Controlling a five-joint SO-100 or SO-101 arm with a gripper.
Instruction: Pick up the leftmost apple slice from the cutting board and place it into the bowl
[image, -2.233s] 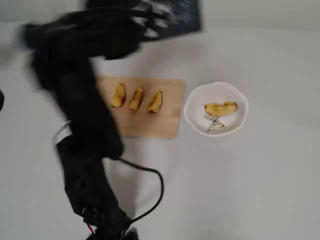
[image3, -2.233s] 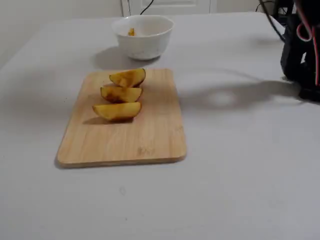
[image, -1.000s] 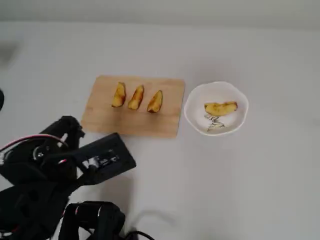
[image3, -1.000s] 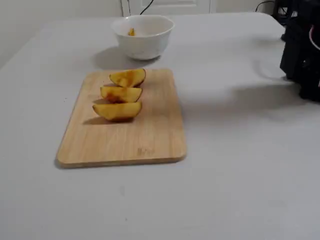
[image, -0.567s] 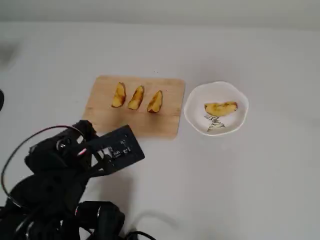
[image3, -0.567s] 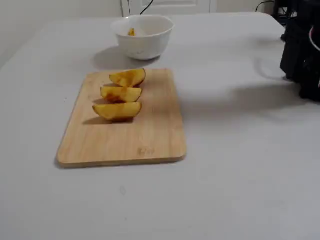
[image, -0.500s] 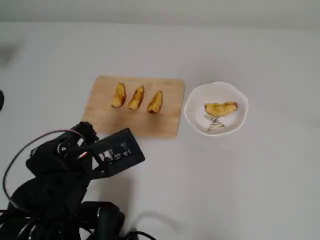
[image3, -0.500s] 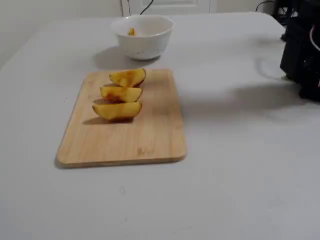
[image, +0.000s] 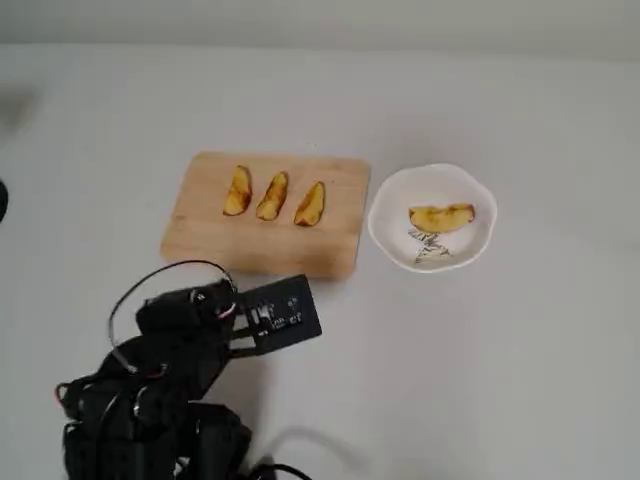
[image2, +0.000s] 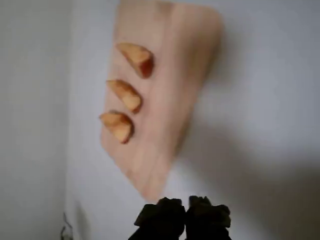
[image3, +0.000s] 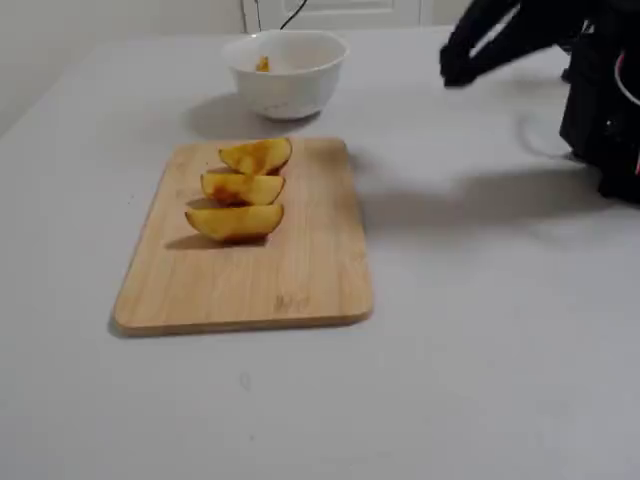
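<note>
The leftmost apple slice (image: 441, 216), a broad yellow wedge with a reddish skin edge, lies inside the white scalloped bowl (image: 388, 200), above the squiggle marking. From the fixed view only a yellow bit of it (image3: 262, 64) shows over the bowl (image3: 290, 85) rim. The pale wooden cutting board (image: 200, 235) carries three narrower slices (image: 272, 196) in a row. My gripper (image2: 185, 216) looks shut and empty at the bottom of the wrist view, off the board (image2: 170, 100). In the fixed view it is a dark blur (image3: 455, 66) hovering right of the bowl.
The black arm base with cables (image: 150, 410) fills the lower left of the overhead view, its wrist module (image: 280, 312) just below the board's near edge. The arm's dark body (image3: 605, 110) stands at the right edge of the fixed view.
The arm's wrist has swung right, toward the board's near right corner in the overhead view. In the fixed view the gripper has come into sight at the upper right. Slices and bowl stay put.
</note>
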